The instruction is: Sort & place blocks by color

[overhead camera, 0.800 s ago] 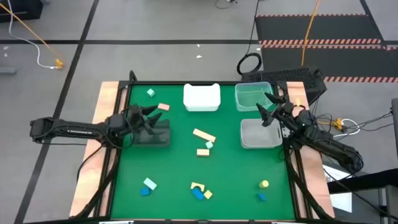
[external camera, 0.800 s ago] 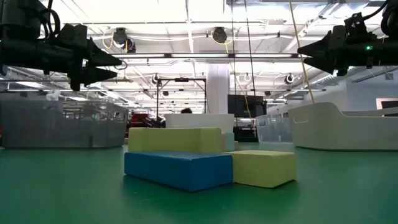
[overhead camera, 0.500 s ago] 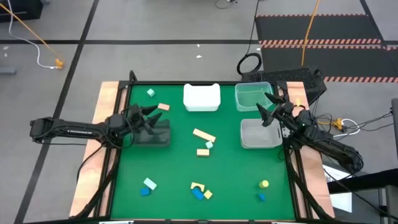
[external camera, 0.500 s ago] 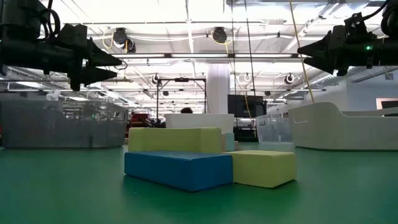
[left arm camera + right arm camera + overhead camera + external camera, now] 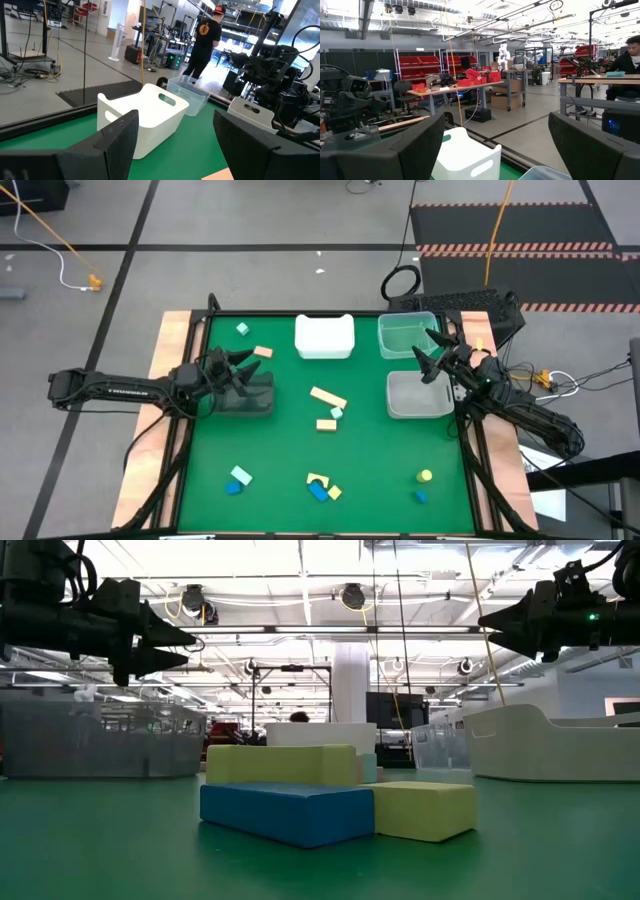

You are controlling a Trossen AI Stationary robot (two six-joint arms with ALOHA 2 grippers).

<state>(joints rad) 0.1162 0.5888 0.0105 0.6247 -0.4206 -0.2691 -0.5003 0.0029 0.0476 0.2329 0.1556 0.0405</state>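
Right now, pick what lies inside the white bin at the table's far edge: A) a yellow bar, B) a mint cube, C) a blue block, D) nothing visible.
D: from above, the white bin shows only its bare white inside; the blocks lie out on the green mat.

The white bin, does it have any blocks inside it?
No. From above, the white bin looks empty inside; the blocks all lie on the green table.
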